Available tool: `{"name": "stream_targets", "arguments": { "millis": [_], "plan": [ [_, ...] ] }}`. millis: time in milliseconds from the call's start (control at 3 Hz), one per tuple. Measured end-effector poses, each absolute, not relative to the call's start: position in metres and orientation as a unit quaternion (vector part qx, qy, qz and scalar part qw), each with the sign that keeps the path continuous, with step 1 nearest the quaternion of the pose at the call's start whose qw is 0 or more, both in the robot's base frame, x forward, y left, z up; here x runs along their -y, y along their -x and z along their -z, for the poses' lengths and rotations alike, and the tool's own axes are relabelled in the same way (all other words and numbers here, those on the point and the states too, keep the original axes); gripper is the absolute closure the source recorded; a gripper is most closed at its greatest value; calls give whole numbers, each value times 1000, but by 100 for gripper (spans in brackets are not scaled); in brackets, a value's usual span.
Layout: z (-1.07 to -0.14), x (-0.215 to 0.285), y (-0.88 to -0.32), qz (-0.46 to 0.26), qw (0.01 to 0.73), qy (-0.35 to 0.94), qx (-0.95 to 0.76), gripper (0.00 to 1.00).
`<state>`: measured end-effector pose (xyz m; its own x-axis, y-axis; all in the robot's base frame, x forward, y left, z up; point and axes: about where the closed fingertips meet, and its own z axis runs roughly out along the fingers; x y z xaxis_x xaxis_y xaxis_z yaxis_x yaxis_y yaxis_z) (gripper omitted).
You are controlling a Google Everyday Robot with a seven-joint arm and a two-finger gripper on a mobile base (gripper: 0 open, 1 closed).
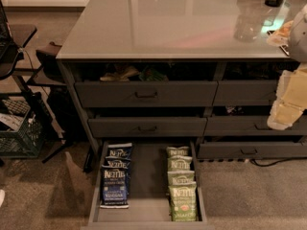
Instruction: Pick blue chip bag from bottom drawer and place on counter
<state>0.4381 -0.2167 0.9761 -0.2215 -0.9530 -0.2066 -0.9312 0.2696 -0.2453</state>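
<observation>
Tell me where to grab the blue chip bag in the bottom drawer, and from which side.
Take the frontmost blue chip bag, probably across its middle, coming straight down from above. It lies flat and fully exposed at the front of the row in the open bottom drawer, while those behind it are overlapped. The gripper hangs at the right edge, in front of the counter, above the height of its top.
</observation>
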Motion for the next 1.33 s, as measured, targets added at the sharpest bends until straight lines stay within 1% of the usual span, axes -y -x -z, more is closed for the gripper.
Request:
{"name": "stream_targets", "arguments": {
  "millis": [333, 667, 1000, 1333],
  "plan": [
    [-976, 217, -438, 34, 159, 603, -781, 0],
    [-960, 210, -437, -2, 176, 595, -784, 0],
    [-910, 179, -430, -84, 209, 571, -790, 0],
    [-848, 124, -418, -178, 234, 526, -798, 0]
  ]
}}
